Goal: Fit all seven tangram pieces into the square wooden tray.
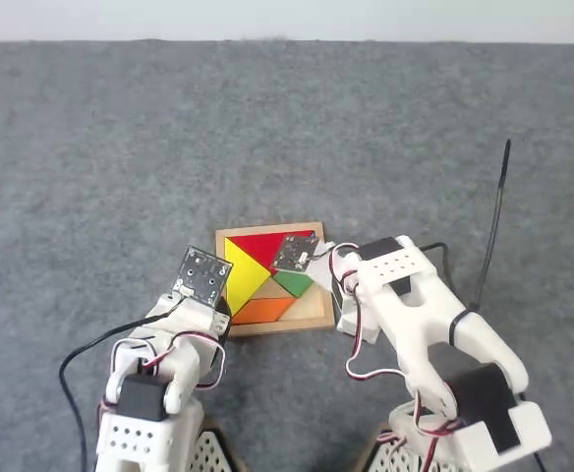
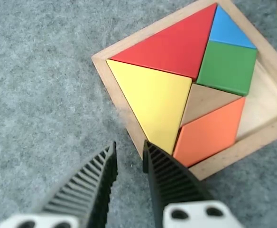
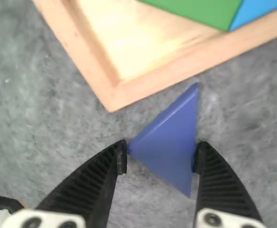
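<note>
1. The right gripper pinches a blue-violet triangle. One ribbed black fingertip meets a corner of the piece, and the other presses on the opposite edge.
2. That triangle is held tilted over the grey, felt-covered tabletop, outside the square wooden tray and just beside one of its corners. The triangle's sharp tip comes right up to the rim, but I cannot tell whether it touches.
3. The left gripper is over the bare tabletop with its fingers nearly pressed together. A narrow gap remains between them, and nothing is in it.
4. It sits just outside the tray's rim, next to the sharp tip of the yellow triangle.
5. Six pieces lie flat inside the tray.
   - A large red triangle lies edge to edge with the yellow one.
   - A small light blue triangle fills a corner beside the red one.
   - A green square adjoins the light blue triangle.
   - A tan triangle sits between the yellow triangle, the green square and the orange parallelogram.
   - An orange parallelogram lies along the rim.
6. Bare tray floor shows beside the green square and the orange parallelogram.
7. In the high view the left arm stands at the tray's near left corner. The right arm reaches to the tray's right side, near the far corner.
8. A thin black rod stands upright to the right of the right arm.
</note>
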